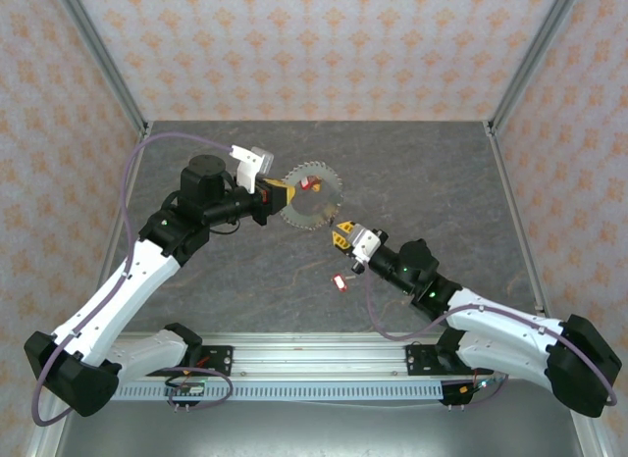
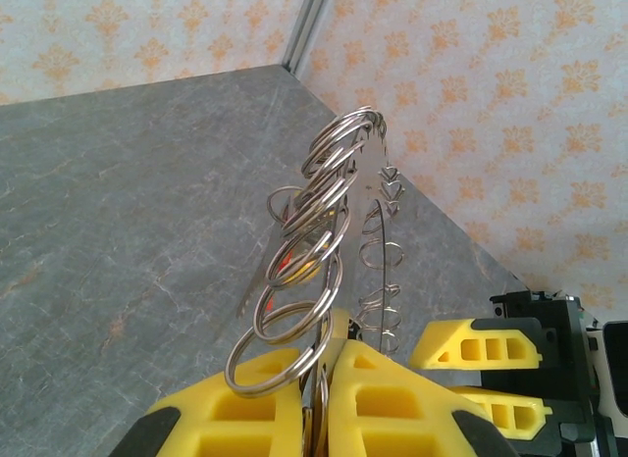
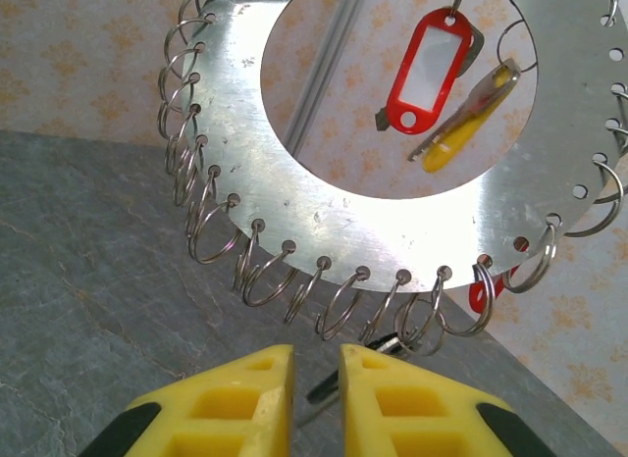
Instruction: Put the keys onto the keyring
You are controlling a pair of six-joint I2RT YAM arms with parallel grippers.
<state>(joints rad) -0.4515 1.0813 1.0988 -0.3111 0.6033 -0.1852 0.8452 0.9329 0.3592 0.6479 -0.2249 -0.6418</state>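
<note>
Keyring [image 3: 324,217]: a flat grey metal hoop edged with small split rings [image 3: 339,305]. It was held in the air above the worktop [image 1: 245,290], clamped at its rim by the left gripper [image 2: 326,364]. A red-tagged key [image 3: 432,70] and a yellow-tagged key [image 3: 469,119] were hung on it. A loose key [image 1: 340,280], red-tagged, was found lying on the worktop. The right gripper [image 3: 317,364] was placed just below the rim, narrowly parted about a slim metal piece; whether this was grasped could not be told.

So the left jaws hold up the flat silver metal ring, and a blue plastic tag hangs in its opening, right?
No, the plastic tag is red, not blue; the right wrist view shows it. The left jaws do hold the flat silver metal ring up.
</note>
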